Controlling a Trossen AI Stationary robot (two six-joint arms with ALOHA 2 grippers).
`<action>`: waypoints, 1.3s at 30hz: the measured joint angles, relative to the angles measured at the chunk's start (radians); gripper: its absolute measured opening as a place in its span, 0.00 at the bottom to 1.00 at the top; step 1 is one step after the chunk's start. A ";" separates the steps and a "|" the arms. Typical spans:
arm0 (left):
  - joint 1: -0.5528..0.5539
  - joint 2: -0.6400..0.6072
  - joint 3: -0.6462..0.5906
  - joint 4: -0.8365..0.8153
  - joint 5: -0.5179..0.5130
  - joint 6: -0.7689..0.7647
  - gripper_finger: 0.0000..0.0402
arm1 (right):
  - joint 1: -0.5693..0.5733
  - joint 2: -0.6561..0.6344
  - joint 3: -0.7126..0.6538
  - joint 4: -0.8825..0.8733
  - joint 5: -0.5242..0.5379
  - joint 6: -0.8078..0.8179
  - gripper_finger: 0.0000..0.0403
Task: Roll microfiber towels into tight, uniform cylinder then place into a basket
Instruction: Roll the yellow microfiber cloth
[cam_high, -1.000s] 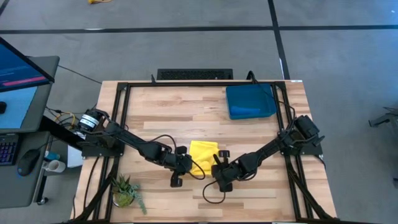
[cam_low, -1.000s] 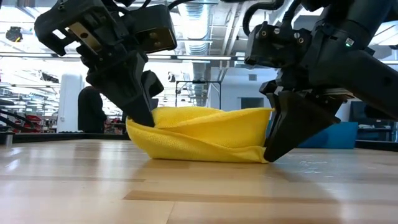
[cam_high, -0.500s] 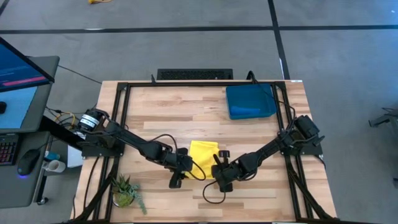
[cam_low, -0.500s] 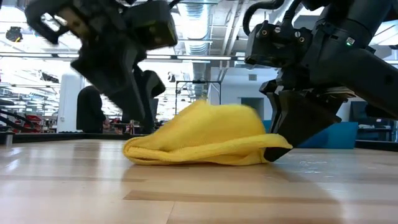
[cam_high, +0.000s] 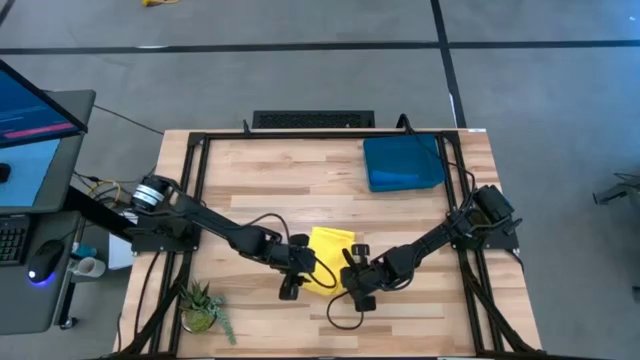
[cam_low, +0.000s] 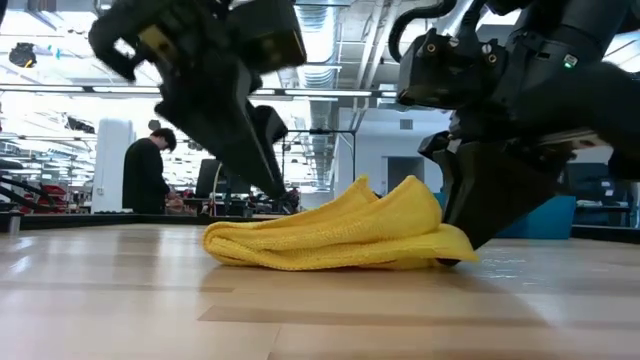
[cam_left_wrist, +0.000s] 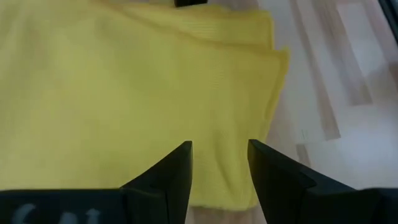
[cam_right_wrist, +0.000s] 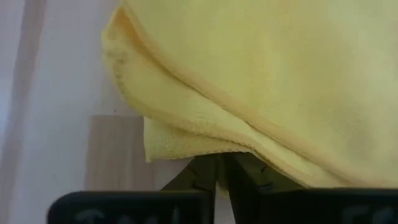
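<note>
Bright yellow and soft, the folded microfiber towel (cam_high: 330, 253) lay on the pale wooden slatted table (cam_high: 260, 180), toward its near edge and about midway across, bunched into a low humped heap of several layers in the low view (cam_low: 335, 237). The left arm's dark two-finger gripper (cam_high: 297, 272) sat at the towel's left side; in the left wrist view its two fingers (cam_left_wrist: 168, 177) stood a little apart with only yellow cloth showing through the gap beyond them, pinching nothing, and the towel (cam_left_wrist: 124, 93) spread flat ahead of them with its layered edges stepping down to the wood. In the low view that gripper (cam_low: 265, 170) hung tilted above the heap's left end, its tip close to the cloth, though contact could not be made out. The right arm's dark gripper (cam_high: 357, 283) sat at the towel's right near corner; in the right wrist view its fingers (cam_right_wrist: 208, 174) were pressed together on the towel's lower layer, with the upper folds (cam_right_wrist: 261, 81) draped over and beyond them. From table height the right gripper (cam_low: 470, 235) met the heap's right end down at the tabletop. The dark teal-blue shallow rectangular bin (cam_high: 402, 163) stood at the far right corner of the table, well apart from the towel and both grippers. A small green potted plant (cam_high: 200, 305) stood at the table's near left corner.
</note>
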 joint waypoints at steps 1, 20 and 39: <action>0.003 0.017 0.000 0.020 0.010 0.008 0.37 | 0.000 0.000 0.000 0.000 -0.008 0.007 0.12; 0.033 0.062 0.001 0.022 -0.030 0.068 0.37 | 0.004 -0.156 0.002 -0.217 -0.026 0.127 0.33; 0.165 -0.232 -0.130 0.051 -0.065 0.127 0.27 | -0.018 -0.434 0.002 -0.394 0.193 -0.018 0.29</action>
